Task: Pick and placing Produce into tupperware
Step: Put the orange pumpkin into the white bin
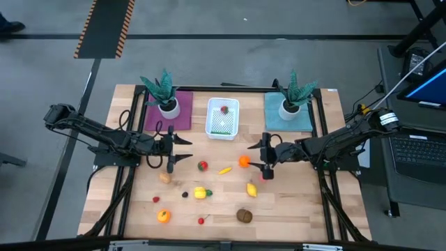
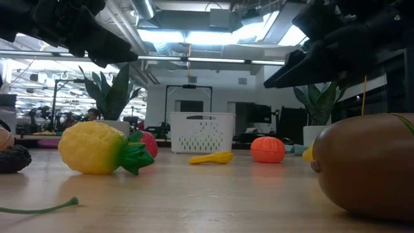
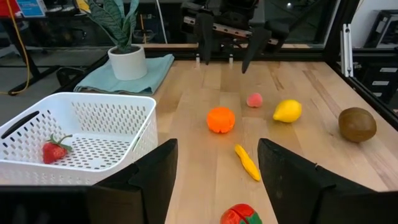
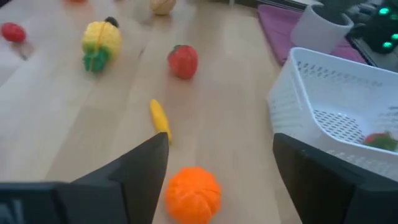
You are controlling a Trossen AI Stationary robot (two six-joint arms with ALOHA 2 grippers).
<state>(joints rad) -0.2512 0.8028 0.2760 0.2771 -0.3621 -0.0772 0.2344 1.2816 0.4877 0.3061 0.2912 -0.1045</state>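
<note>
The left gripper (image 1: 180, 149) and right gripper (image 1: 267, 157) were held open and empty above the table (image 1: 293, 213), flanking scattered produce such as an orange (image 1: 244, 161), while one strawberry (image 1: 224, 109) lay in the tupperware (image 1: 223, 130).

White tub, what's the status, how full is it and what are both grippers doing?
Left gripper open, empty. Right gripper open over orange. White tub holds one strawberry. Nothing in the way.
</note>
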